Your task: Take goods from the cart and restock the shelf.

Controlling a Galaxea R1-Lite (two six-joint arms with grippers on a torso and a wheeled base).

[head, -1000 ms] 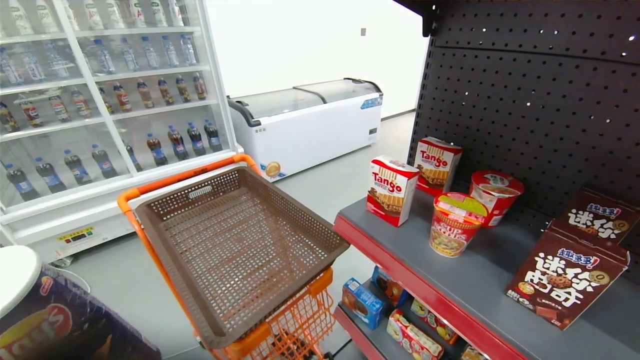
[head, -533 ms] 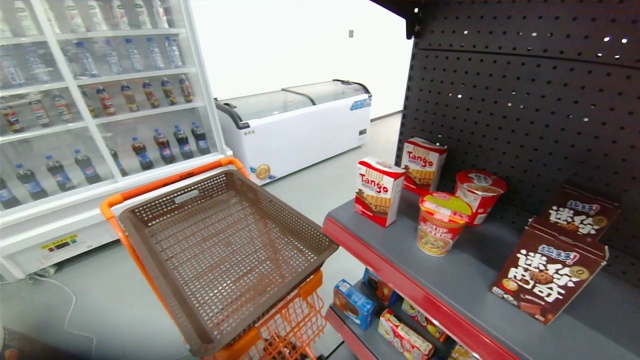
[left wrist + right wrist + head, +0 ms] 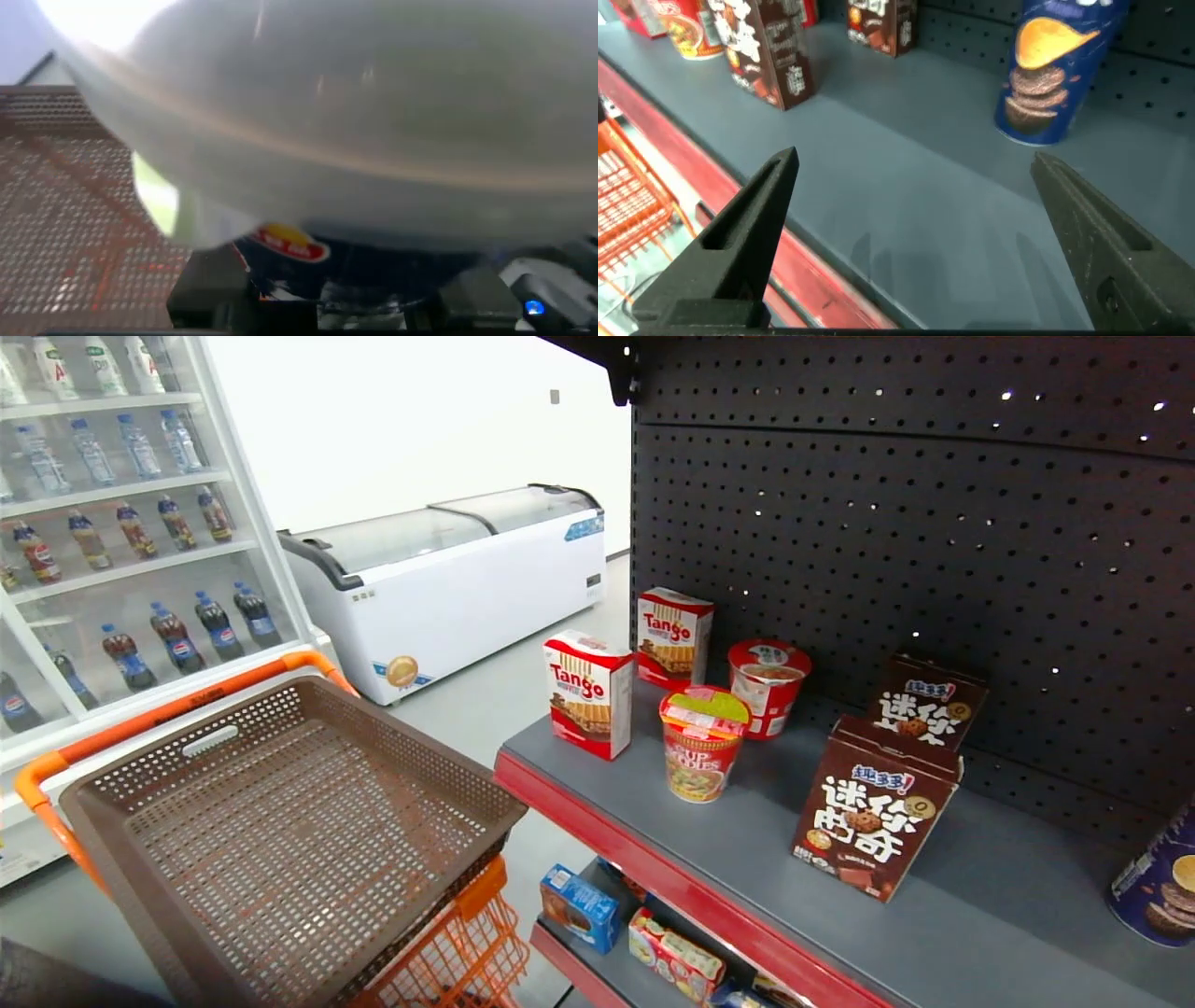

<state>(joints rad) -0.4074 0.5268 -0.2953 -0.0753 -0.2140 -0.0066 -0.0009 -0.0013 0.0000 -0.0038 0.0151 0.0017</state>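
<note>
Now, chip can (image 3: 355, 159) tight between left jaws; right jaws wide apart over shelf (image 3: 906, 215).

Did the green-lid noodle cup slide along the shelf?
No. The noodle cup sits beside the front wafer box as before; only the camera turned.

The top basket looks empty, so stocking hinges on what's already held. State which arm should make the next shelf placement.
Left. A chip can fills its wrist view over the cart basket, apparently in its grip, ready to place. The right gripper hangs open and empty above the shelf.
</note>
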